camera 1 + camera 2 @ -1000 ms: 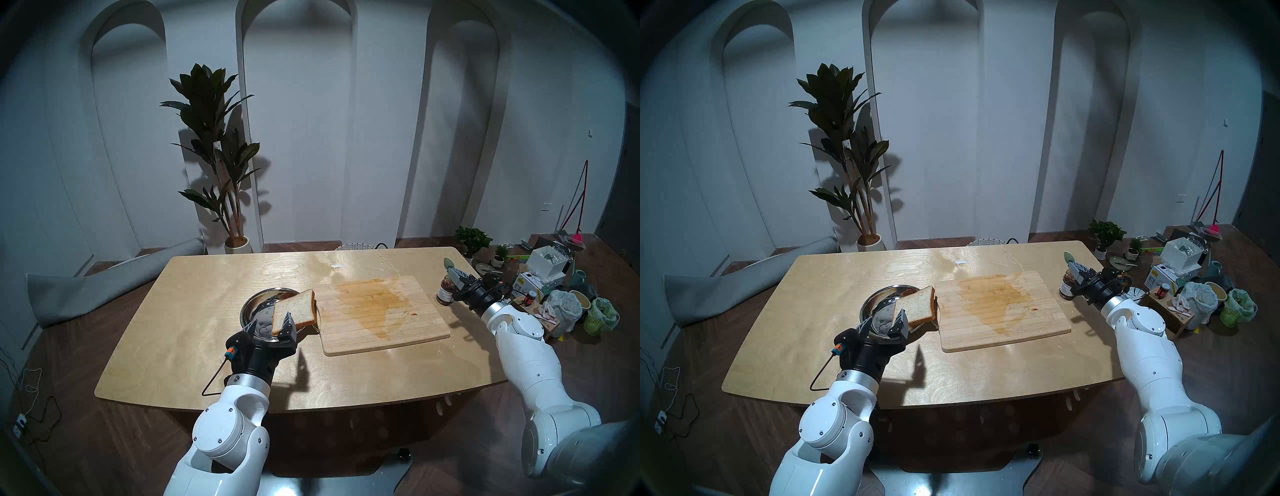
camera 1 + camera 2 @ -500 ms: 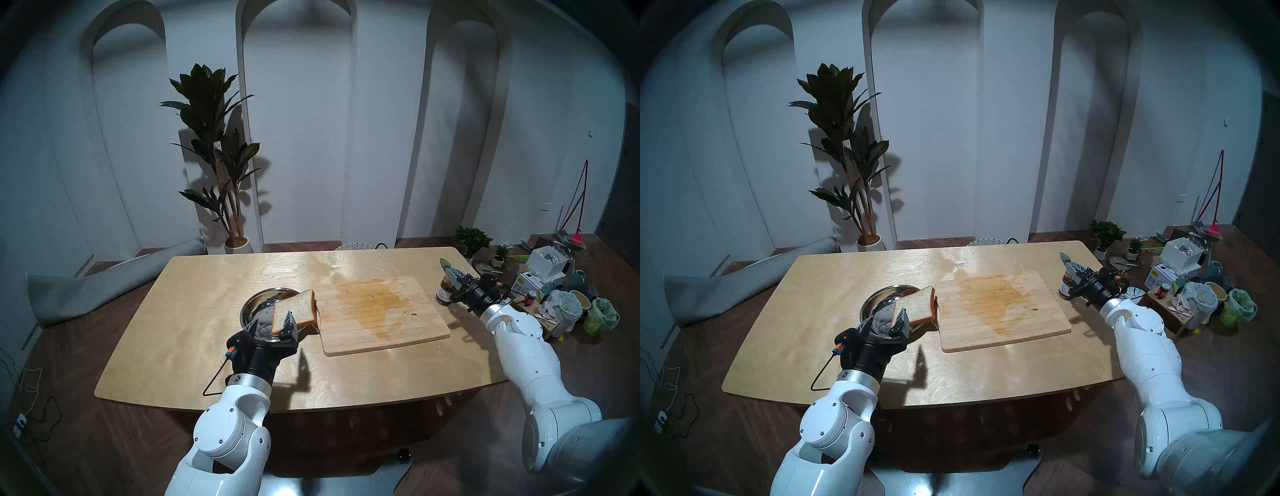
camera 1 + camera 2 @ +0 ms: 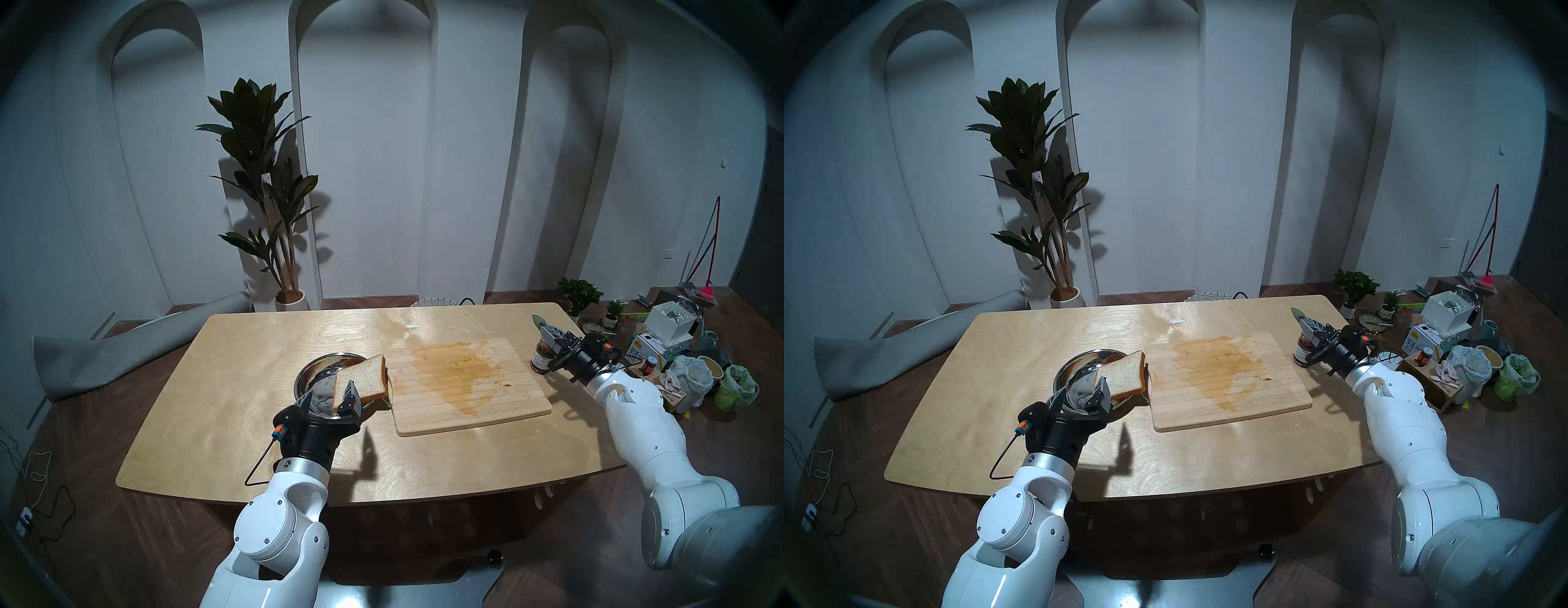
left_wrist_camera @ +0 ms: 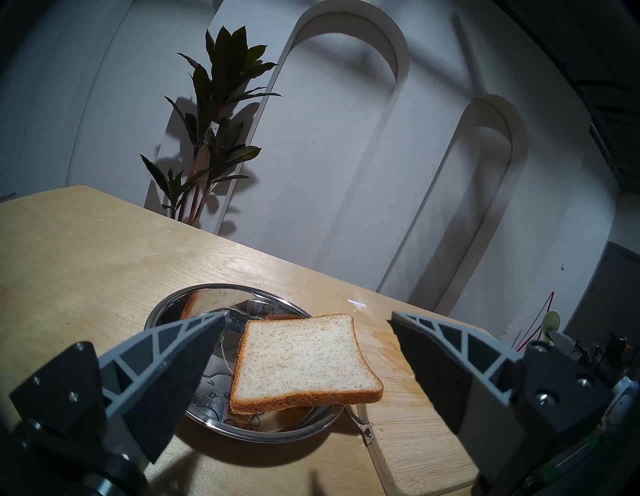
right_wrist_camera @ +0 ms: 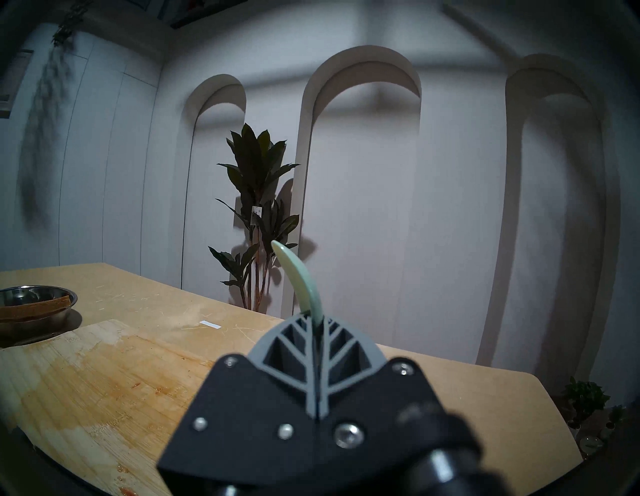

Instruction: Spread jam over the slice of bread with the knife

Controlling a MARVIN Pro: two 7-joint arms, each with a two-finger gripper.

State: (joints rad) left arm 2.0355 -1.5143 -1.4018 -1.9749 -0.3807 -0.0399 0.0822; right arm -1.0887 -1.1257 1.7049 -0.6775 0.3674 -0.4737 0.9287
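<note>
Right gripper (image 3: 547, 330) swung left, one knife (image 3: 538, 319)

Both arms wear glossy white rounded shells with small dark screws, silver wrist rings and black wrist housings; the left gripper (image 3: 329, 397) and right gripper (image 3: 550, 332) have grey ribbed fingers; an orange-teal connector feeds a thin dark cable

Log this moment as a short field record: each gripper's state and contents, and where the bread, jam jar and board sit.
left gripper: open, empty, level, jaws either side of the bread, apart from it
right gripper: shut on the knife, rounded end up
slice of bread: propped on the rim of the metal bowl, no jam on it
jam jar: upright on the table, beside the right gripper
cutting board: bare, stained
</note>
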